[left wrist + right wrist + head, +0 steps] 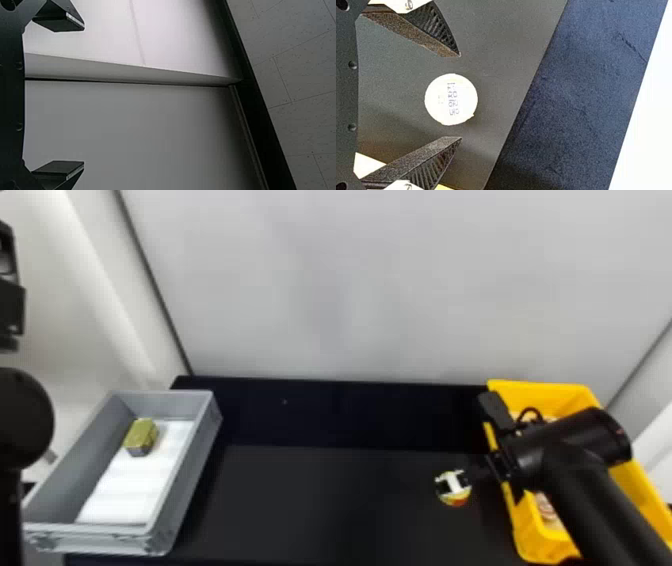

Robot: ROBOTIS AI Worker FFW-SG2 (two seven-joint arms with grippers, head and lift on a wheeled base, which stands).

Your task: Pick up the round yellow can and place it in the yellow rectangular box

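Observation:
My right gripper (pixel 453 482) is over the round yellow can (pixel 456 500), just left of the yellow rectangular box (pixel 545 550). In the right wrist view the can's pale round lid (pixel 451 99) lies between the fingers of this open gripper (pixel 461 96), with a gap on either side. The can stands on the dark table and neither finger touches it there. My left arm (pixel 22 415) is parked at the head view's left edge; in the left wrist view its gripper (pixel 84 95) is open, nothing between the fingers.
A grey bin (pixel 187 475) at the left holds a small olive-green block (pixel 141 436) on white lining. The right forearm (pixel 565 445) crosses above the yellow box, which has some items inside. A pale wall (pixel 340 290) rises behind the table (pixel 320 500).

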